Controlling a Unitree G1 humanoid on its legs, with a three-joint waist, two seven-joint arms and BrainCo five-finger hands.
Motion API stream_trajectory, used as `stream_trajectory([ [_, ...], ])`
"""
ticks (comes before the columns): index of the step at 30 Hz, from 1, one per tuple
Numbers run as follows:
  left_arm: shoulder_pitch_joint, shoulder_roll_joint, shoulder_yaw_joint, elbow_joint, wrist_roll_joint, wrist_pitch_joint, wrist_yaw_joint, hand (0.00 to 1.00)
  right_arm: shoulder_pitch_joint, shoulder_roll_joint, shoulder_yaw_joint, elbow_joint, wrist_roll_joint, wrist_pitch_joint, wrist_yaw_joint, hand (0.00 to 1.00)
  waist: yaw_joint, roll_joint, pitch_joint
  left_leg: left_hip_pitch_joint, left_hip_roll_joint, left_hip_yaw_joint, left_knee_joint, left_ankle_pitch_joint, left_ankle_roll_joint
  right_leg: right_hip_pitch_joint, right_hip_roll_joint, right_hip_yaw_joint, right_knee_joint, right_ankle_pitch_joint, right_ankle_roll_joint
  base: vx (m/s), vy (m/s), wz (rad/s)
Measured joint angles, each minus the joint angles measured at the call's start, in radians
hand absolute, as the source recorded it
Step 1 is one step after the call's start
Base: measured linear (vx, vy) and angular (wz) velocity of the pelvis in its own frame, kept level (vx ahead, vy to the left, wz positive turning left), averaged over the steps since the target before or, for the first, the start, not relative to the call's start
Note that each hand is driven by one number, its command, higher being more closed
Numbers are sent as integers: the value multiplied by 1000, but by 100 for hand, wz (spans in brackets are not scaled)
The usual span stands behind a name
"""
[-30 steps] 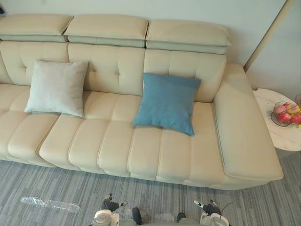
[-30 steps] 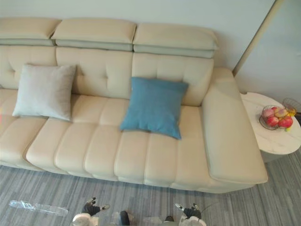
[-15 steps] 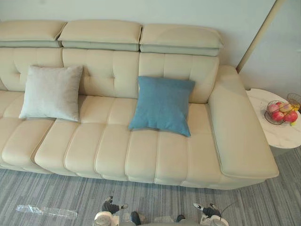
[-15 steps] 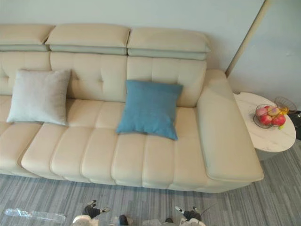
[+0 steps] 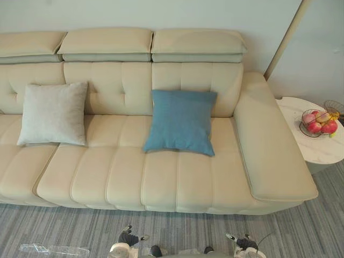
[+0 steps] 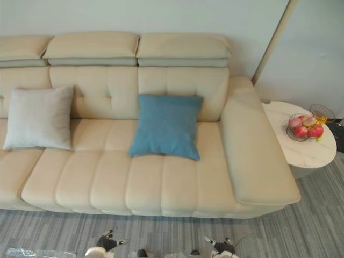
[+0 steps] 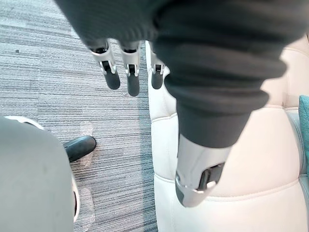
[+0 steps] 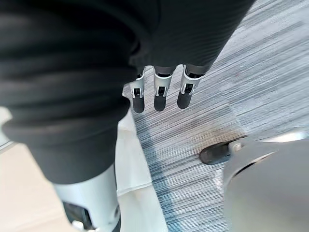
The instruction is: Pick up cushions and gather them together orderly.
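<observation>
The grey cushion (image 5: 52,114), square and softly woven, is propped against the backrest of the cream leather sofa (image 5: 134,180), well ahead of the left hand (image 7: 131,77) and off to its left. That hand is held low before the sofa's front edge, fingers straight, nothing grasped. The blue cushion (image 5: 180,122), likewise square and leaning, lies ahead between the two hands, judged about as near to either. The right hand (image 8: 161,94) is likewise held open and empty, with a round marble table (image 5: 317,153) well to its right.

Left robot hand (image 7: 131,77), right robot hand (image 8: 161,94), straight-fingered
</observation>
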State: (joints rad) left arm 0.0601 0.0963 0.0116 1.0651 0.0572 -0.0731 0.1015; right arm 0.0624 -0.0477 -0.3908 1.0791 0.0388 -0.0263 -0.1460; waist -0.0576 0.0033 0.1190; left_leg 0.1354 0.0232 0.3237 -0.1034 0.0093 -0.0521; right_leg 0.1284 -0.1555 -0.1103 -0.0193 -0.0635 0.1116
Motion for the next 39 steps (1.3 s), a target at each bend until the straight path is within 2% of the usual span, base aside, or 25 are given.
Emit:
stream_trajectory([
  [5, 0, -3, 20, 6, -1, 2, -19, 0, 9, -5, -27, -4, -2, 15, 3, 0, -8, 14, 13, 14, 25, 90, 1, -8, -13, -48, 22, 80, 25, 8, -8, -83, -22, -50],
  [10, -26, 4, 57, 9, -1, 15, -22, 0, 1, 5, -28, -13, -18, 31, 9, 0, -29, -6, 54, -37, 93, 300, 94, -68, -56, -199, 84, 245, 30, 57, -42, -87, -69, -124],
  [11, -29, 4, 62, 9, -1, 15, -22, 0, -2, 5, -28, -15, -24, 33, 9, 0, -30, 0, 61, -39, 101, 333, 99, -70, -59, -220, 84, 216, 34, 59, -51, -39, -92, -180],
  [12, -34, 5, 67, 12, -1, 20, -21, 0, -8, 6, -22, -31, -39, 33, 9, 0, -35, 0, 63, -53, 135, 425, 128, -77, -69, -276, 68, 79, 60, 63, -100, -2, -97, -211],
  [13, -41, 24, 66, 11, -1, 23, -21, 0, -21, 6, -14, -37, -39, 33, 9, 0, -36, 4, 68, -58, 178, 518, 169, -83, -75, -339, 37, -155, 134, 63, -149, 31, -108, -214],
  [14, -45, 32, 66, 12, 0, 23, -21, 0, -22, 6, -13, -37, -39, 33, 8, 0, -39, 0, 68, -57, 185, 534, 178, -83, -75, -349, 25, -227, 158, 68, -162, 100, -172, -199],
  [15, -60, 48, 68, 18, 0, 24, -21, 0, -19, 6, -7, -37, -40, 33, 8, 0, -52, -12, 76, -42, 200, 556, 217, -84, -76, -338, 10, -372, 184, 89, -172, 107, -191, -117],
  [17, -112, 31, 67, 14, 2, 20, -22, 0, -5, -12, 1, -36, -41, 35, 3, 0, -75, 15, 100, -46, 229, 540, 287, -127, -101, -308, 16, -362, 190, 84, -191, 110, -279, -88],
  [18, -117, 17, 67, 5, 2, 14, -23, 0, -2, -22, 1, -30, -41, 37, 3, 0, -79, 21, 108, -37, 219, 532, 253, -124, -101, -300, 22, -362, 189, 84, -191, 32, -174, -79],
  [19, -119, -7, 67, -1, 2, 6, -24, 0, -1, -40, 1, -17, -42, 41, 3, 0, -80, 51, 109, -26, 214, 532, 206, -97, -70, -292, 39, -384, 192, 81, -195, -69, -26, -113],
  [20, -112, -15, 72, 2, 1, 4, -26, 0, -24, -44, 0, -18, -45, 44, 2, 0, -73, 62, 105, -15, 213, 589, 188, -84, -59, -289, 28, -465, 208, -21, -189, -72, -41, -110],
  [21, -113, -20, 77, 4, 1, 5, -26, 0, -33, -43, -4, -23, -45, 43, -5, 0, -81, 74, 107, -7, 221, 596, 184, -88, -73, -292, 20, -493, 235, -56, -178, -29, -52, -91],
  [22, -114, -23, 79, 8, 0, 12, -27, 0, -34, -38, -13, -41, -47, 41, -15, 0, -87, 73, 106, 6, 216, 623, 173, -89, -76, -296, -10, -546, 283, -76, -156, 84, -99, -60],
  [24, -108, -19, 107, 15, 0, 18, -28, 0, -41, -27, -17, -41, -49, 40, -11, 0, -82, 54, 117, 37, 232, 661, 193, -79, -92, -301, 8, -513, 301, -87, -161, 103, -100, -58],
  [26, -99, -22, 148, 35, 0, 31, -29, 0, -40, -24, 22, -38, -49, 42, -8, 0, -73, 25, 118, 40, 287, 689, 327, -76, -95, -301, 33, -457, 311, -105, -171, 126, -164, -68],
  [27, -77, -30, 163, 35, 0, 38, -28, 0, -40, -24, 42, -38, -48, 38, -8, 0, -65, 14, 118, 38, 341, 666, 462, -70, -85, -286, 51, -415, 311, -110, -182, 201, -237, -146],
  [28, -50, -35, 171, 28, -1, 35, -29, 0, -38, -33, 66, -40, -46, 28, -8, 0, -54, 21, 118, -8, 406, 505, 662, -38, -1, -249, 92, -330, 285, -110, -206, 218, -206, -148],
  [29, -45, -35, 166, 28, -2, 36, -29, 0, -40, -38, 71, -42, -43, 25, -7, 0, -49, 22, 118, -27, 401, 432, 690, -73, -20, -244, 93, -307, 275, -106, -212, 162, -63, -162],
  [30, -47, -40, 163, 25, -2, 34, -27, 0, -53, -45, 80, -40, -40, 23, -7, 0, -40, 23, 120, -69, 348, 291, 712, -156, -70, -234, 101, -252, 256, -98, -216, 261, 4, -156],
  [31, -50, -42, 151, 25, -7, 30, -27, 0, -60, -52, 79, -38, -40, 22, -6, 0, -36, 26, 121, -105, 274, 178, 702, -229, -89, -210, 107, -186, 235, -88, -222, 267, 15, -163],
  [34, -50, -43, 116, 10, -23, 12, -26, 0, -50, -63, 78, -30, -40, 24, -5, 0, -16, 22, 122, -162, 128, 18, 569, -278, -93, -155, 111, -42, 220, -84, -222, 265, 72, -155],
  [36, -58, -45, 116, 4, -23, 9, -26, 0, -50, -60, 77, -31, -41, 23, -4, 0, 0, 22, 122, -196, 60, -92, 449, -271, -86, -145, 117, 40, 218, -83, -215, 235, 174, -151],
  [37, -62, -44, 116, 5, -25, 8, -26, 0, -50, -60, 78, -31, -41, 23, -4, 0, 4, 23, 122, -212, 32, -166, 378, -250, -74, -138, 125, 88, 217, -83, -194, 194, 186, -173],
  [38, -60, -48, 115, 7, -35, 6, -26, 0, -43, -64, 79, -33, -42, 23, -3, 0, 6, 37, 113, -224, 24, -244, 294, -154, -71, -130, 153, 142, 215, -88, -162, 183, 210, -156],
  [39, -56, -52, 114, 8, -43, 4, -28, 0, -41, -68, 79, -30, -43, 23, -2, 0, 8, 53, 107, -234, 39, -256, 297, -89, -26, -130, 175, 178, 218, -97, -144, 171, 204, -135],
])
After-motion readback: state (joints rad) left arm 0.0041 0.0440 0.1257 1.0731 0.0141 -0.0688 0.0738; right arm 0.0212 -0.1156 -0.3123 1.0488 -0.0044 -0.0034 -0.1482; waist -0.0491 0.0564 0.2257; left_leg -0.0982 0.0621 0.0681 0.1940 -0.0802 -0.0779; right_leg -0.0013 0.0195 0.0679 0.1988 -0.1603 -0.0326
